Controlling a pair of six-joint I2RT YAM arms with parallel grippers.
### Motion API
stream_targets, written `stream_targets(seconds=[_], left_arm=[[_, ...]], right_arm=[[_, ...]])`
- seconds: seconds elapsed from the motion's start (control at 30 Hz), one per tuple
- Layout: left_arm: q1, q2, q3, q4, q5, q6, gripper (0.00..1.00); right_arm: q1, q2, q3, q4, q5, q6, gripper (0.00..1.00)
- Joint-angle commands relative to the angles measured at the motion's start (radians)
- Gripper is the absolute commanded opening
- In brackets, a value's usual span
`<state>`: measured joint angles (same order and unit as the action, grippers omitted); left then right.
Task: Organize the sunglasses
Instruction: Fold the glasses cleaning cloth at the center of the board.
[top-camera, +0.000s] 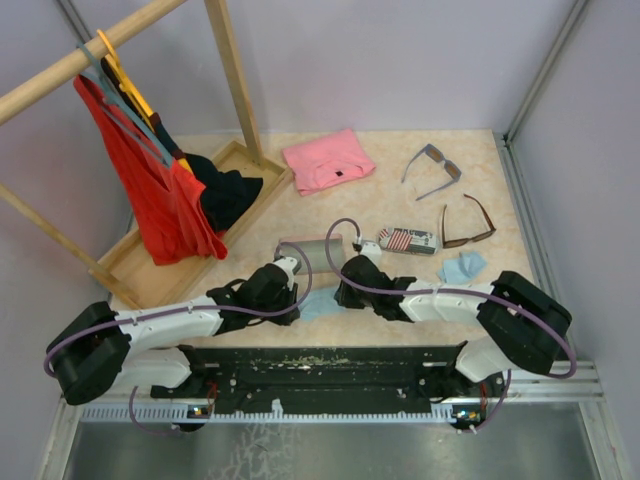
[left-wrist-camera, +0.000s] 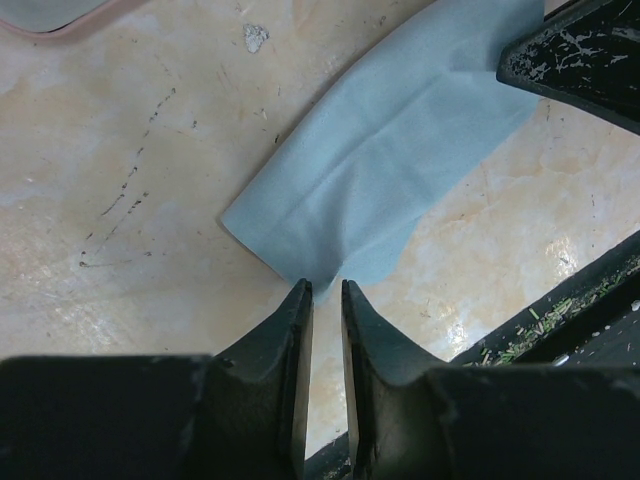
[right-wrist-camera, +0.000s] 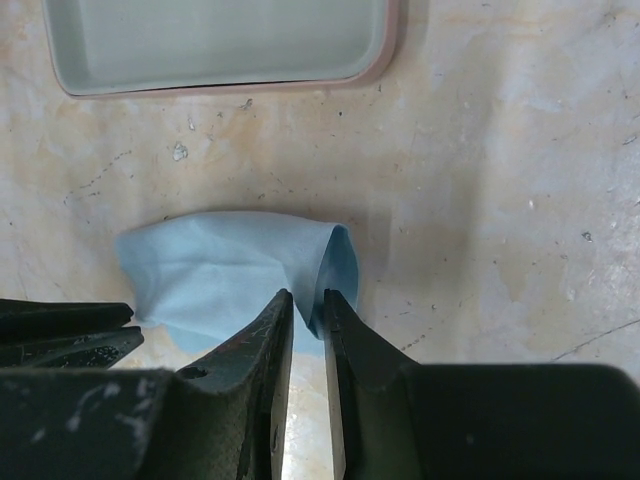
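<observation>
A: State of right pincer (right-wrist-camera: 307, 297)?
B: Slightly open at the light blue cloth (right-wrist-camera: 220, 265). The fold curls up at its tips.
A: And left pincer (left-wrist-camera: 325, 290)?
B: Tips nearly together at the cloth's edge. Actual grip, can't tell.
A: Sunglasses?
B: Upper right of the counter (top-camera: 330, 215), well apart from both arms. The grey-blue pair (top-camera: 432, 168) is there, with the brown pair (top-camera: 467, 222) just below it. Both unfolded.

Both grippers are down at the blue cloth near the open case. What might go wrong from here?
1. The left gripper and right gripper work the same cloth very close together; they might collide or tug against each other.
2. Each gripper meets only the cloth's edge, so a hold may slip; whether either pinches it I cannot tell.
3. The cloth is curled over at the right gripper's end and may bunch up if dragged.
</observation>
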<state>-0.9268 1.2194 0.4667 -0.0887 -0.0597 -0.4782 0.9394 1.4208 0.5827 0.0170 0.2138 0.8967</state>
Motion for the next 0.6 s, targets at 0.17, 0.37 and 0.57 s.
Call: stream_targets(seconds=[0.17,0.37,0.57], left_arm=[[0.003,0.004,0.000,0.015,0.009,-0.001,0.24],[0.002,0.003,0.001,0.012,0.007,0.001,0.24],[0.003,0.003,0.003,0.011,0.007,0.000,0.23]], right_arm=[[-0.005,0.005,0.040,0.043,-0.002,-0.053,0.17],[-0.004,0.009,0.058,0.032,0.010,-0.094,0.22],[-0.005,0.010,0.065,0.038,0.017,-0.121,0.24]])
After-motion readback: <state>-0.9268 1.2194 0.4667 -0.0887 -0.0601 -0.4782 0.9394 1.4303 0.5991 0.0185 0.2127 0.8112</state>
